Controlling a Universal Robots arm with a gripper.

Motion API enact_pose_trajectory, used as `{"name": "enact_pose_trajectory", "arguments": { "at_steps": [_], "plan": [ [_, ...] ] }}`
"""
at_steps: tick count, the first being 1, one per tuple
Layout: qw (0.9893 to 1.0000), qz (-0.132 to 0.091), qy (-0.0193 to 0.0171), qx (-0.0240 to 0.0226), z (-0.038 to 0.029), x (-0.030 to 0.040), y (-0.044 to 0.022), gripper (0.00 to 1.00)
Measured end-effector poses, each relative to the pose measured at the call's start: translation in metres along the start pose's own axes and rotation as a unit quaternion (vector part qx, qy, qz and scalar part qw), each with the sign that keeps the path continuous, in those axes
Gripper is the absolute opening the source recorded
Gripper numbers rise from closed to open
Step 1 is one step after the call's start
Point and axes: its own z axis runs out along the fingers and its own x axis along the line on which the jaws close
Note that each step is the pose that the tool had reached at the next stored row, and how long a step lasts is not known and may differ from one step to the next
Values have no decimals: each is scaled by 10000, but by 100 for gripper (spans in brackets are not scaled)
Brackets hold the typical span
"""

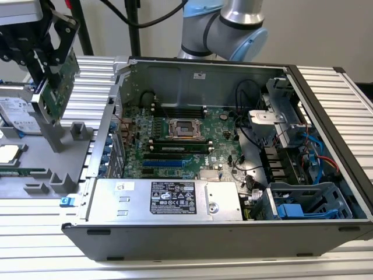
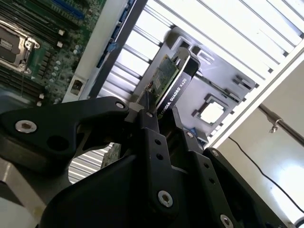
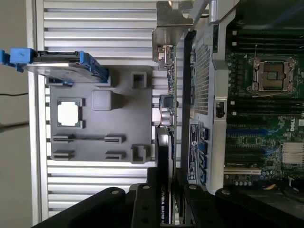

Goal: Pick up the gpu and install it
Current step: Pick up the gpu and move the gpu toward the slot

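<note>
Across the ribbed aluminium tabletop (image 1: pixel 35 245): open black-and-silver desktop computer case (image 1: pixel 175 233) in the middle, lying on its side, green motherboard (image 1: pixel 227 125) exposed. Grey moulded parts tray (image 1: pixel 35 169) sits just beside the case, on the exterior view's left, with a silver white-labelled hard drive (image 1: pixel 17 114) at its far end.

gpu, a thin rectangular card with a green board face, black cooler and silver end bracket (image 1: pixel 58 87), is over that tray, outside the case. Black two-finger gripper (image 2: pixel 161 114) is clamped narrow on the middle of its long upper edge, one finger per face.

Key relation: the card's long axis runs across the fingers, about level over the tray, slightly tilted. Can't tell if its lower edge is clear of the tray posts. Blue expansion slots (image 1: pixel 166 157) lie well apart, toward the exterior view's right, past the case wall.
</note>
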Motion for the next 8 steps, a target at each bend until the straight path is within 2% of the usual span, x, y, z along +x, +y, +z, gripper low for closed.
{"name": "enact_pose_trajectory", "arguments": {
  "at_steps": [8],
  "plan": [
    [10000, 0, 0, 0, 0, -109, 0, 0]
  ]
}}
